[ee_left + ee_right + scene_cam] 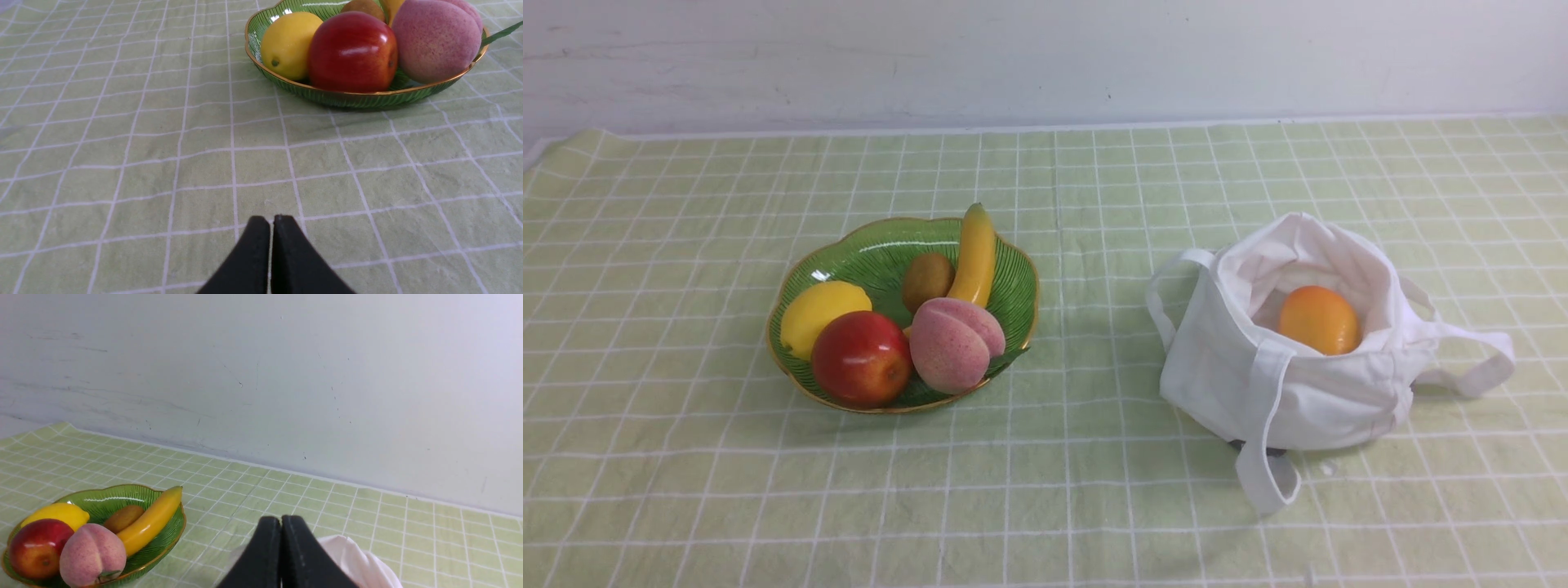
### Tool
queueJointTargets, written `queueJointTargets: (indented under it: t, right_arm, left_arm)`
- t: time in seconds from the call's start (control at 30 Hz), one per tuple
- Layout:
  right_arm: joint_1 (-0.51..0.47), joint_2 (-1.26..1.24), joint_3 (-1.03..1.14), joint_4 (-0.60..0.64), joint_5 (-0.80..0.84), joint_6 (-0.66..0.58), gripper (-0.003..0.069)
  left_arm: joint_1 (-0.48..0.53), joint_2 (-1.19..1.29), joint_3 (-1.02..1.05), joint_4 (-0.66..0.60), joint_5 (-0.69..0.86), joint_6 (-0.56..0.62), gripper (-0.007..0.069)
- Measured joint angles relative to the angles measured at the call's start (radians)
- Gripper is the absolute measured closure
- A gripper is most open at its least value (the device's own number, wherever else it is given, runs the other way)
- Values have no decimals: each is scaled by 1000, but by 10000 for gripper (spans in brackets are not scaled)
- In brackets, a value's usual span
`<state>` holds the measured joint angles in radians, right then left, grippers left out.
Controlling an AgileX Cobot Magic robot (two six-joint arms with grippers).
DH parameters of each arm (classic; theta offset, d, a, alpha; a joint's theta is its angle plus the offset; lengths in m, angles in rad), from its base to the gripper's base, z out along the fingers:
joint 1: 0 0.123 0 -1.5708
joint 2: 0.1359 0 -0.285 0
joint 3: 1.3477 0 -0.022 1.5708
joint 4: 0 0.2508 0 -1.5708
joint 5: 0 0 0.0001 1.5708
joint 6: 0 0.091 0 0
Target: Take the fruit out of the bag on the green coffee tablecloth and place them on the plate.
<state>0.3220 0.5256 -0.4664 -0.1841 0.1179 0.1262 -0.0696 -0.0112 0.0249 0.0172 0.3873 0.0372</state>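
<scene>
The pink peach [954,343] lies at the front of the green leaf-shaped plate [866,249] on the pale green grid tablecloth [1045,490]. It also shows in the left wrist view [435,38] and the right wrist view [93,554]. The orange-yellow mango [1319,319] sits inside the open white cloth bag [1298,384] on the right. Neither gripper shows in the front view. My left gripper [271,222] is shut and empty over bare cloth, short of the plate [367,98]. My right gripper [281,523] is shut and empty, above the bag's edge [355,559].
The plate also holds a red apple [861,358], a yellow lemon [818,317], a brown kiwi [926,280] and a banana [975,255]. The bag's strap handles [1474,359] trail on the cloth. A white wall [1045,57] backs the table.
</scene>
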Motion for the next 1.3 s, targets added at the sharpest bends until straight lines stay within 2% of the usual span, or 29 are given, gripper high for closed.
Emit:
queueJointTargets:
  t: [0.1, 0.13, 0.2, 0.33, 0.47, 0.5, 0.57, 1.17, 1.3]
  right_arm:
    - [-51, -59, 35, -34, 5, -2, 673]
    - [-130, -125, 85, -57, 18, -2, 673]
    - [-169, -158, 117, -62, 25, -2, 673]
    - [-291, -311, 291, -72, 71, -2, 673]
    - [-361, -461, 470, -72, 125, 25, 673]
    - [-366, -468, 475, -72, 131, 27, 673]
    - [-383, -529, 492, -60, 250, 67, 673]
    - [-383, -533, 488, 20, 268, 147, 673]
    - [-383, -533, 488, 73, 267, 104, 673]
  left_arm:
    - [0, 0, 0, 0, 0, 0, 632]
    - [0, 0, 0, 0, 0, 0, 632]
    - [0, 0, 0, 0, 0, 0, 632]
    - [0, 0, 0, 0, 0, 0, 632]
    - [0, 0, 0, 0, 0, 0, 632]
    - [0, 0, 0, 0, 0, 0, 632]
    - [0, 0, 0, 0, 0, 0, 632]
    - [0, 0, 0, 0, 0, 0, 632]
    - [0, 0, 0, 0, 0, 0, 632]
